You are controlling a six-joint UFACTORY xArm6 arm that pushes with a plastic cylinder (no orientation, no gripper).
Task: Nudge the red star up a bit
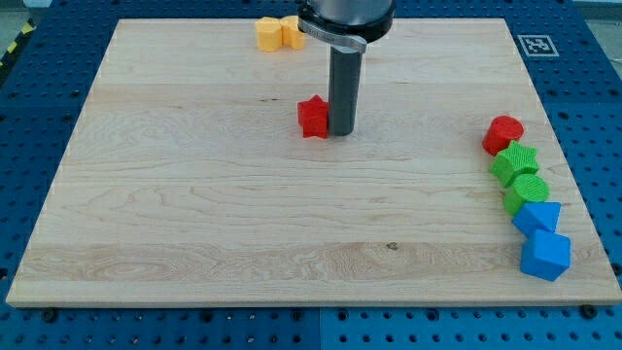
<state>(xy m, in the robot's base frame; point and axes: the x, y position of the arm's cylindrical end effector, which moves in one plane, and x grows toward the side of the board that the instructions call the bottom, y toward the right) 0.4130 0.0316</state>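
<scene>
**My tip is beside the star, not under it yet**

The red star (313, 117) sits a little above the middle of the wooden board (194, 214). My tip (341, 132) is right next to it, at about 3 o'clock from the star, touching or almost touching its side. My tip is just a plain rod. It has nothing to open or close, and it holds nothing.

I think the push has not started. To send the star toward 12 o'clock, my tip should first go round to the star's 6 o'clock side. Then it needs one short, gentle push up.

The yellow blocks (277, 32) wait far off at 12 o'clock.
</scene>
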